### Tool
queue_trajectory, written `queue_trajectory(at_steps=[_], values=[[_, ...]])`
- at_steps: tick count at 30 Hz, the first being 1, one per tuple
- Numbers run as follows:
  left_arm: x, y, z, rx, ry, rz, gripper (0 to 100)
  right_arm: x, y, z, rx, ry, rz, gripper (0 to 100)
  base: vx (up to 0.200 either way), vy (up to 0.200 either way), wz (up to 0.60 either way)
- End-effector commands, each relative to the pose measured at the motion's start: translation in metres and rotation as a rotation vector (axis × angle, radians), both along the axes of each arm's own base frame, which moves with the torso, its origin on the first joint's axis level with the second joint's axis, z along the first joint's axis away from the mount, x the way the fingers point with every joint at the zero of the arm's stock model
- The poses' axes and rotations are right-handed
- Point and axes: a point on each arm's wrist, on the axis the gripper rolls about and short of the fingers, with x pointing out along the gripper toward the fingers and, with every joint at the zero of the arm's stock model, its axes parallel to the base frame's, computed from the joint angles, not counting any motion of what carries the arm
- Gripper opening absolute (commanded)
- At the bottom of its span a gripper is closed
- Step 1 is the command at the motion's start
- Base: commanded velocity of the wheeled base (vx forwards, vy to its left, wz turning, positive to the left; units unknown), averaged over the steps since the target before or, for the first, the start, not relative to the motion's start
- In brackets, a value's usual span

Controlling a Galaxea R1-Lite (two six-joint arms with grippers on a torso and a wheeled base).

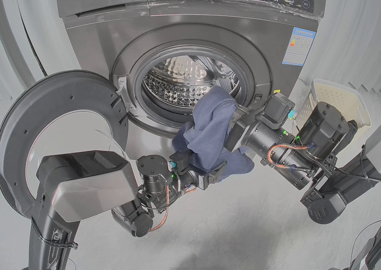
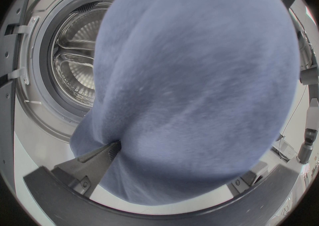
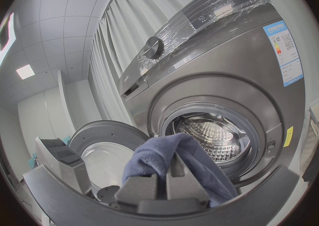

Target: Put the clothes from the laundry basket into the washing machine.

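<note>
A dark blue garment [image 1: 212,128] hangs in front of the washing machine's open drum [image 1: 186,80], its upper end at the mouth's lower right rim. My right gripper [image 3: 166,178] comes in from the right and is shut on a fold of this cloth. My left gripper [image 1: 216,173] sits under the garment's lower end. Its visible finger [image 2: 99,160] stands wide to the side, and the cloth [image 2: 196,80] drapes over the gap, hiding the other finger. The cream laundry basket [image 1: 337,98] stands to the right of the machine, behind the right arm.
The round washer door [image 1: 59,116] is swung fully open to the left, close to my left arm. Grey floor [image 1: 238,223] lies in front of the machine. A pale curtain [image 1: 349,24] hangs behind it.
</note>
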Motion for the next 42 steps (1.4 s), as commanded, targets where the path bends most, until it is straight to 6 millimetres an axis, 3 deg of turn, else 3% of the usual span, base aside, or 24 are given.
queue_trajectory(at_steps=[1, 7, 8, 15, 21, 28, 35, 37, 38, 42], values=[[0.007, -0.004, -0.017, 0.011, 0.012, 0.004, 100, -0.008, -0.001, 0.003, 0.004, -0.004, 0.014, 0, 0.000, 0.000, 0.00], [0.014, -0.007, -0.013, -0.009, -0.011, 0.021, 100, -0.009, -0.003, 0.003, 0.000, 0.000, 0.014, 0, 0.000, 0.000, 0.00], [0.013, -0.008, -0.014, -0.008, -0.010, 0.020, 0, -0.010, -0.003, 0.003, 0.000, 0.000, 0.015, 0, 0.000, 0.000, 0.00], [0.015, -0.007, -0.007, -0.026, -0.023, 0.026, 0, -0.009, -0.011, 0.003, 0.000, 0.002, -0.004, 0, 0.000, 0.000, 0.00], [0.013, 0.006, 0.025, -0.064, -0.065, 0.054, 0, 0.006, -0.045, 0.002, -0.007, 0.012, -0.116, 0, 0.000, 0.000, 0.00], [-0.012, 0.023, 0.065, -0.115, -0.068, 0.055, 0, 0.019, -0.081, -0.019, -0.057, 0.082, -0.230, 0, 0.000, 0.000, 0.00], [-0.035, 0.033, 0.103, -0.174, -0.112, 0.038, 0, 0.018, -0.079, -0.038, -0.099, 0.146, -0.226, 0, 0.000, 0.000, 0.00], [-0.035, 0.033, 0.104, -0.175, -0.113, 0.038, 0, 0.018, -0.079, -0.038, -0.099, 0.146, -0.226, 0, 0.000, 0.000, 0.00], [-0.042, 0.037, 0.115, -0.191, -0.132, 0.041, 0, 0.017, -0.077, -0.052, -0.131, 0.189, -0.216, 0, 0.000, 0.000, 0.00], [-0.054, 0.039, 0.132, -0.222, -0.158, 0.039, 0, 0.014, -0.066, -0.072, -0.175, 0.241, -0.174, 0, 0.000, 0.000, 0.00]])
